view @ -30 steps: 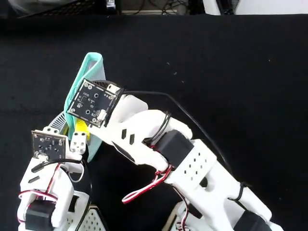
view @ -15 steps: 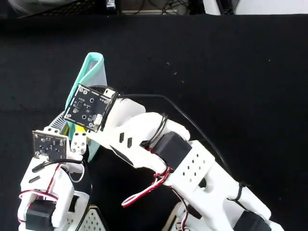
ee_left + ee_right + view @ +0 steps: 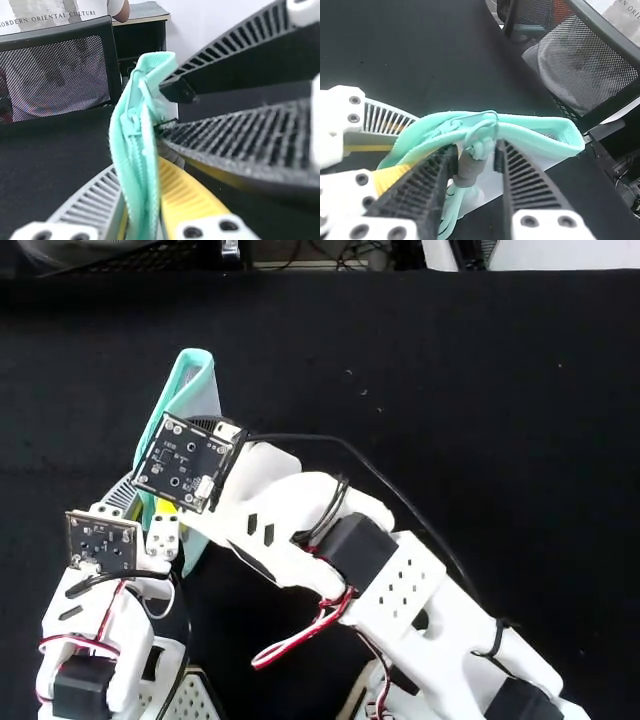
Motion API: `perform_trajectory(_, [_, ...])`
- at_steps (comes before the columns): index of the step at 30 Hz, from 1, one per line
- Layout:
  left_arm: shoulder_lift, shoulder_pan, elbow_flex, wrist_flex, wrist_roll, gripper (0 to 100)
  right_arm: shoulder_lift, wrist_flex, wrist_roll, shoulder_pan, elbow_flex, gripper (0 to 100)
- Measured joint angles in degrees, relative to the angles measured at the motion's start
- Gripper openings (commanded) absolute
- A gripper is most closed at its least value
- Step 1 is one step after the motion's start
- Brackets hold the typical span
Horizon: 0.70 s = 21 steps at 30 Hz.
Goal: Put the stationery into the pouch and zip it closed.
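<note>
Black tabletop, with the mint pouch standing on edge at its near left. Looks like the zipping step. The right gripper has its jaws open around the zipper pull, and the left gripper has its jaws clamped on the pouch's near end. Next move probably calls for a pinch and a steady drag along the teeth while the left anchors.

Got 1 mint pouch with 1 zipper pull on it, 2 grippers (left gripper, right gripper), 1 black table under everything and 1 mesh chair out back.
</note>
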Motion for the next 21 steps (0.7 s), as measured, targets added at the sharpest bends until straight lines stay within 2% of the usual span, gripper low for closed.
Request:
perform_trajectory(6, [0.0, -0.1, 0.0, -0.1, 0.0, 3, 0.0, -3.4, 0.1, 0.6, 1.1, 11.6])
perform_trajectory(21, [0.0, -0.1, 0.0, -0.1, 0.1, 3, 0.1, -4.3, 0.1, 0.9, 1.2, 11.3])
